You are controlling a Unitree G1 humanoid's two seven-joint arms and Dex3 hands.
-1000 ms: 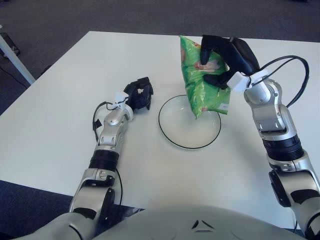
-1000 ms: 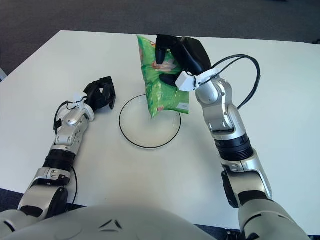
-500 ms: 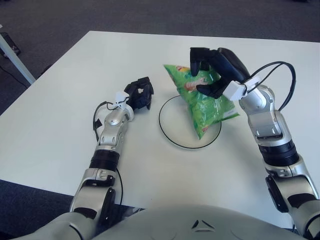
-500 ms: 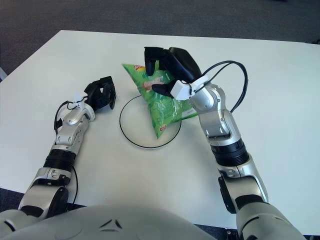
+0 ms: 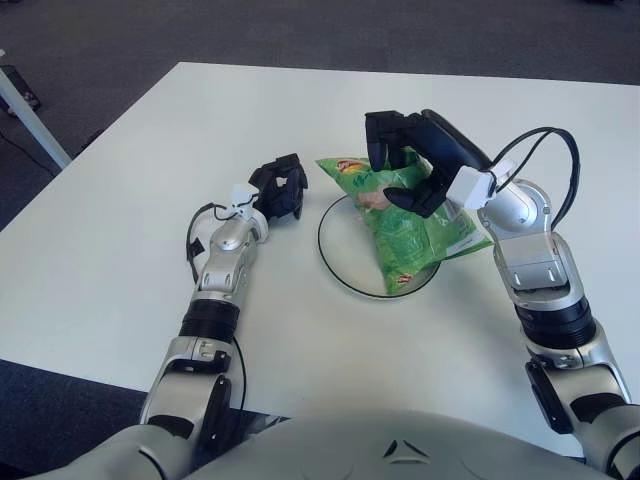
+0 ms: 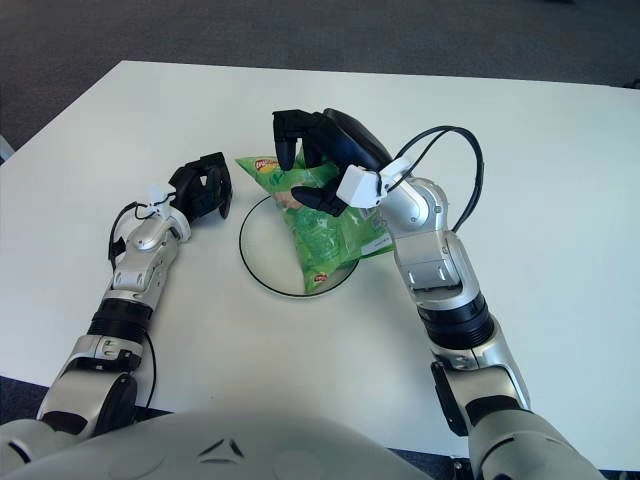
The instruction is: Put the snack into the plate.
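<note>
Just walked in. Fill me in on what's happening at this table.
The robot's right hand grips a green crinkly snack bag from above, and the bag lies tilted across a round clear glass plate on the white table, its lower corner over the plate's near rim. The left hand sits idle just left of the plate.
</note>
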